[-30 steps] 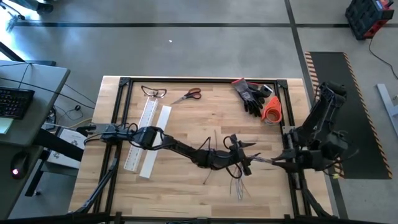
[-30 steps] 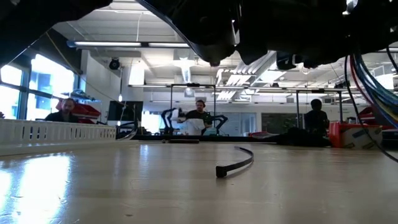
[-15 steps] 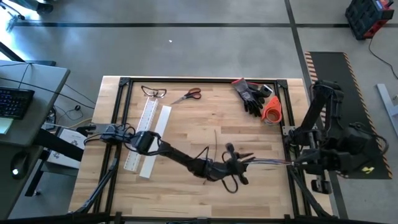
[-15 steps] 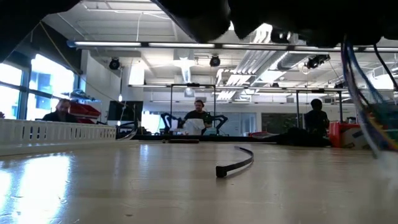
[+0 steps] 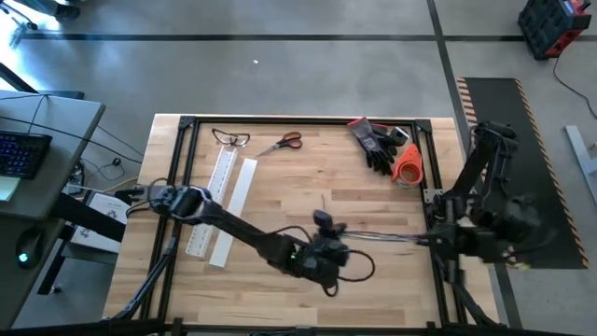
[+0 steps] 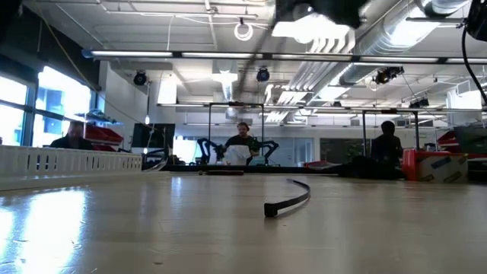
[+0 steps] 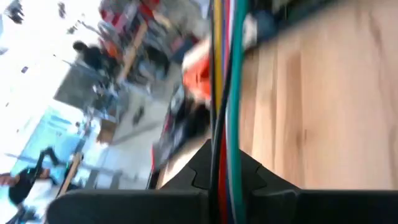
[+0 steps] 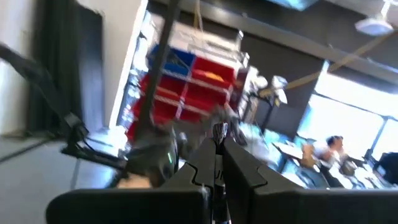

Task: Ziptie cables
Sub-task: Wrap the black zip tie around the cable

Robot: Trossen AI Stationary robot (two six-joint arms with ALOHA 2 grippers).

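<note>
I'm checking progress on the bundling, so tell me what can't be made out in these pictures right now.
High view: the grip of the right claw on the cables is too small and smeared by motion.
Left wrist view: the cables past the left claw blur out, so any tie on them is unreadable.
Low view: the cables are out of frame above; only a loose zip tie shows.

We see a white slotted bar and a plain white strip well left of the left gripper. Scissors, glasses, black gloves and an orange tape roll lie beyond it.
</note>
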